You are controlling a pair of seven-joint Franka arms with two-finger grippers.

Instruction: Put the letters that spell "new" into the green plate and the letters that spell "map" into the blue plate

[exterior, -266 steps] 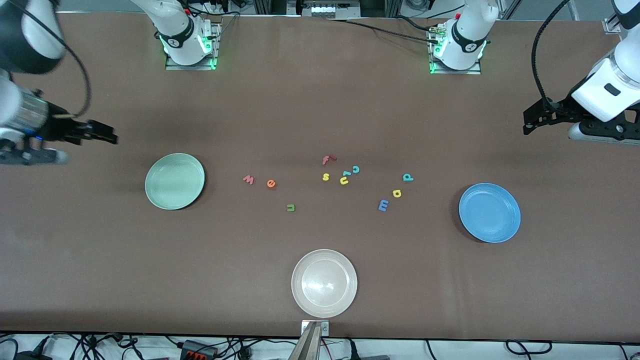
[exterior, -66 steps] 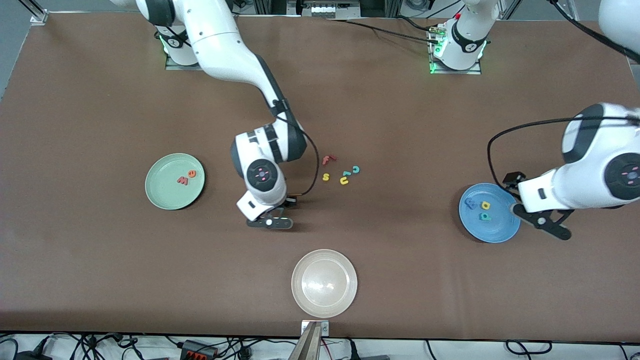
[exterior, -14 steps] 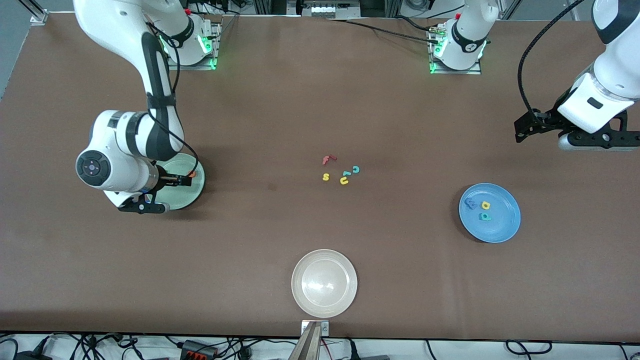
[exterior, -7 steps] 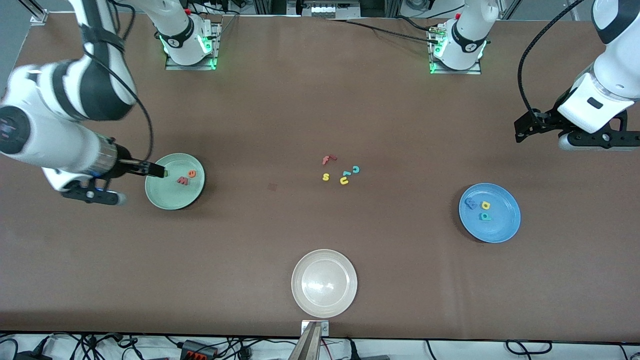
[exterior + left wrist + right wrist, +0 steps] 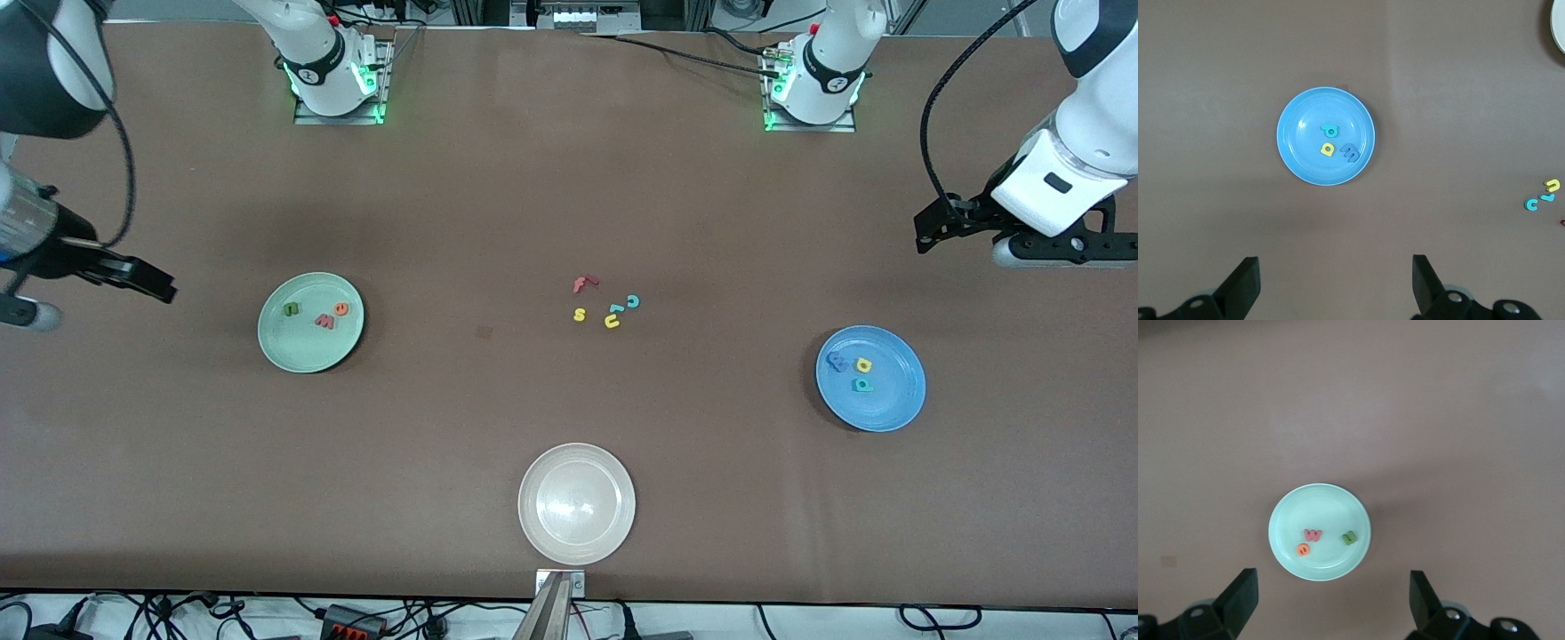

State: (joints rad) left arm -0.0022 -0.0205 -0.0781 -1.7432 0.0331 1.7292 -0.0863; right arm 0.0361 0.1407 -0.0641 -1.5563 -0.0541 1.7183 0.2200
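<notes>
The pale mint-green plate (image 5: 310,322) holds three tiny foam letters: a dark green n (image 5: 291,308), an orange e (image 5: 341,308) and a salmon-red w (image 5: 324,321), the e and w touching, the n a little apart toward the right arm's end of the bench. The bright blue plate (image 5: 870,378) carries a blue m (image 5: 837,361), a yellow a (image 5: 863,364) and a teal p (image 5: 861,385), clustered near its middle. Between the two plates, loose on the brown bench (image 5: 569,196), lie a red f (image 5: 582,284), a yellow s (image 5: 579,314), a yellow u (image 5: 612,321) and a teal c (image 5: 632,300); nearer the front camera than these sits a beige round plate (image 5: 576,503). Cables trail along the bench's edges. The right end effector (image 5: 142,279) hangs empty with jaws spread wide, off the green plate toward the right arm's end; the left end effector (image 5: 933,231) waits, likewise open and empty, over bare bench farther from the camera than the blue plate.
</notes>
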